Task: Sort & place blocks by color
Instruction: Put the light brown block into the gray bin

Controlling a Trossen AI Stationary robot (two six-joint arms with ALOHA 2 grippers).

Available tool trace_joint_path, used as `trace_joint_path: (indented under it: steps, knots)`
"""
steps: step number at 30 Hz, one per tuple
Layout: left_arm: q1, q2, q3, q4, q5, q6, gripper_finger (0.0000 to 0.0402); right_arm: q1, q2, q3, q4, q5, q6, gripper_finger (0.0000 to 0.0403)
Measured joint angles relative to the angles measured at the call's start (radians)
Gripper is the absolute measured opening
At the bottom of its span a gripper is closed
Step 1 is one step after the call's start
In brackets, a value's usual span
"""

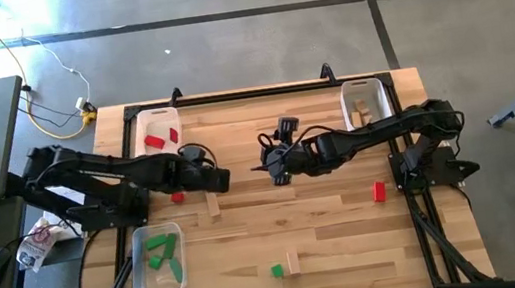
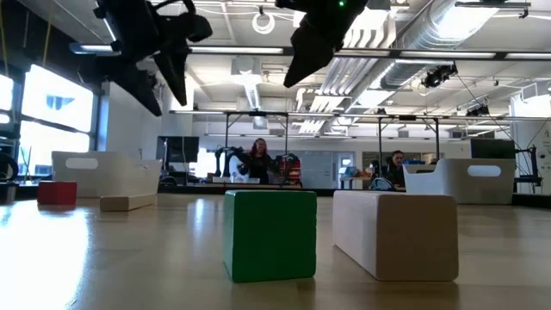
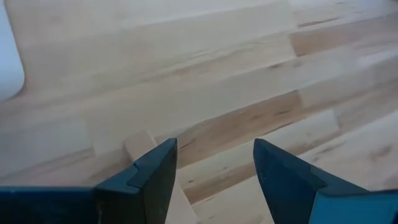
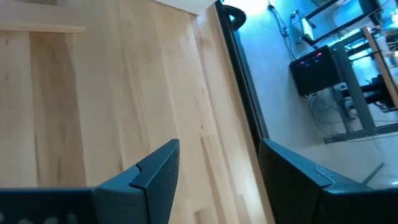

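Loose blocks lie flat on the table: a red block, a wood block, a red block, and near the front edge a green block beside a wood block. My left gripper is open and hovers mid-table, just beyond the wood block, which shows partly behind one finger. My right gripper is open, raised and faces the left one. Both hang high in the low view, holding nothing.
A white tray at the far left holds red blocks. A white tray at the far right holds wood blocks. A clear tray at the near left holds green blocks. People sit in the room behind the table. Loose blocks lie between the grippers and the near edge.
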Motion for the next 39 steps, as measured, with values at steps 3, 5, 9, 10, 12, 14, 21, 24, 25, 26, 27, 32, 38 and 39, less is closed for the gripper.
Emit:
trace_joint_path:
  steps: [3, 5, 9, 10, 12, 14, 21, 24, 25, 26, 27, 32, 38, 39]
  knots:
    - [-0.002, 0.038, 0.0, 0.0, 0.014, -0.052, 0.02, 0.0, 0.0, 0.0, -0.016, -0.006, 0.018, 0.0209]
    - [-0.008, 0.068, 0.0, 0.0, 0.03, -0.08, 0.02, 0.0, 0.0, 0.0, -0.025, -0.006, 0.018, 0.0209]
    - [-0.017, 0.121, 0.0, -0.008, 0.044, -0.107, 0.02, 0.0, 0.0, 0.0, -0.045, -0.006, 0.018, 0.0209]
    - [-0.017, 0.134, 0.0, -0.008, 0.053, -0.111, 0.02, 0.0, 0.0, 0.0, -0.052, -0.006, 0.018, 0.0209]
    - [-0.02, 0.155, 0.0, -0.008, 0.068, -0.113, 0.02, 0.0, 0.0, 0.0, -0.064, -0.006, 0.019, 0.0209]
    - [-0.025, 0.173, 0.0, -0.009, 0.071, -0.125, 0.02, 0.0, 0.0, 0.0, -0.072, -0.007, 0.025, 0.0209]
    - [-0.031, 0.202, -0.001, -0.069, 0.121, -0.208, 0.02, 0.0, 0.0, 0.0, -0.084, -0.052, 0.075, 0.0209]
    - [-0.034, 0.212, -0.001, -0.068, 0.128, -0.256, 0.02, 0.0, 0.0, 0.0, -0.092, -0.065, 0.087, 0.0209]
    - [-0.035, 0.21, -0.001, -0.068, 0.128, -0.269, 0.02, 0.0, 0.0, 0.0, -0.094, -0.068, 0.092, 0.0209]
    - [-0.035, 0.213, 0.0, -0.068, 0.131, -0.28, 0.02, 0.0, 0.0, 0.0, -0.098, -0.074, 0.095, 0.0209]
    - [-0.035, 0.221, 0.0, -0.069, 0.136, -0.29, 0.02, 0.0, 0.0, 0.0, -0.101, -0.08, 0.098, 0.0209]
    - [-0.035, 0.258, -0.001, -0.084, 0.181, -0.32, 0.02, 0.0, 0.0, 0.0, -0.122, -0.089, 0.098, 0.0209]
    - [-0.035, 0.321, -0.001, -0.065, 0.212, -0.322, 0.02, 0.0, 0.0, 0.0, -0.137, -0.089, 0.108, 0.0209]
    - [-0.035, 0.333, -0.001, -0.065, 0.223, -0.322, 0.02, 0.0, 0.0, 0.0, -0.142, -0.089, 0.117, 0.0209]
